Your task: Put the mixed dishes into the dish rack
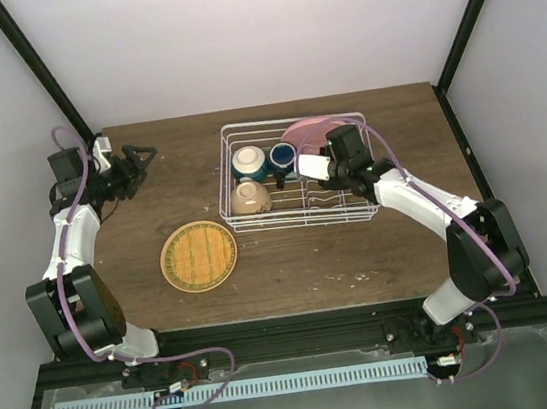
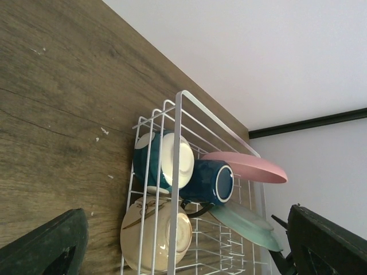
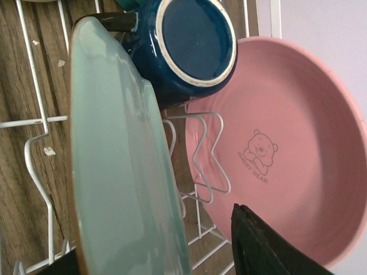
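Observation:
The white wire dish rack (image 1: 301, 223) stands mid-table. In it lie the white-and-blue bowl (image 1: 248, 160), the cream bowl (image 1: 250, 197) and the dark blue mug (image 1: 283, 160), with the pink plate (image 1: 307, 135) upright at the back. The tan-yellow woven plate (image 1: 200, 256) lies flat on the table, left of the rack. My right gripper (image 1: 317, 168) is over the rack, open, its fingers either side of a light green plate (image 3: 123, 166) standing among the prongs (image 3: 206, 154), beside the mug (image 3: 192, 40) and pink plate (image 3: 287, 143). My left gripper (image 1: 142, 161) is open and empty at the far left.
The left wrist view shows the rack (image 2: 179, 143) from the side, with both bowls (image 2: 163, 160) (image 2: 152, 232), the mug (image 2: 212, 182), the pink plate (image 2: 252, 167) and the green plate (image 2: 246, 223). Black frame posts rise at the table's back corners.

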`<state>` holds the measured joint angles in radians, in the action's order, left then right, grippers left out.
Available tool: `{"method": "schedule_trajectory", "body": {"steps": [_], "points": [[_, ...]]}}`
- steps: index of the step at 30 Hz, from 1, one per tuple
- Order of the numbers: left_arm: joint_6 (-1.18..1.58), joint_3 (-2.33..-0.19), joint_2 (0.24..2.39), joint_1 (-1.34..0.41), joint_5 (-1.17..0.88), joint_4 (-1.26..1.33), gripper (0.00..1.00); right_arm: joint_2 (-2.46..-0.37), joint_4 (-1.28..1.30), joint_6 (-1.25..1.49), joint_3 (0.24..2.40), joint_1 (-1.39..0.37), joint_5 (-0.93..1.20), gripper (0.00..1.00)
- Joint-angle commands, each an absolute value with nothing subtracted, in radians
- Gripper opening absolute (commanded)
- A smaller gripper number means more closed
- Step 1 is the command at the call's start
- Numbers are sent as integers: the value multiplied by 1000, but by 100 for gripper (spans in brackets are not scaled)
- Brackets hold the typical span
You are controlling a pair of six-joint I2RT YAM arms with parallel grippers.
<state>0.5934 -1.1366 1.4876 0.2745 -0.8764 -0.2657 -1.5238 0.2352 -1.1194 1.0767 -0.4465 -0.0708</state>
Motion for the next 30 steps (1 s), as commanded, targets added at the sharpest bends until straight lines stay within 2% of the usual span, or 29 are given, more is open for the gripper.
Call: {"method": "schedule_trajectory", "body": {"steps": [1, 4, 7, 13, 21, 25, 30], "points": [[570, -1125, 1480, 276, -880, -271, 96, -1484, 260, -1086, 1112, -448, -32, 56], [570, -1126, 1480, 276, -880, -270, 96, -1448, 307, -1049, 1110, -472, 13, 87], [569, -1126, 1480, 276, -878, -272, 96, -1413, 324, -1034, 1071, -502, 23, 98], [541, -1125, 1479, 276, -848, -324, 96, -1369, 361, -985, 1057, -542, 40, 100], [397, -1190, 1455, 228, -445, -763, 95, -1383, 221, -654, 1229, -545, 174, 100], [374, -1169, 1409, 155, -365, -896, 93, -1560, 314, -423, 1460, -545, 169, 100], [367, -1100, 1361, 40, -285, -1019, 93, -1822, 592, -296, 1855, -545, 154, 100]]}}
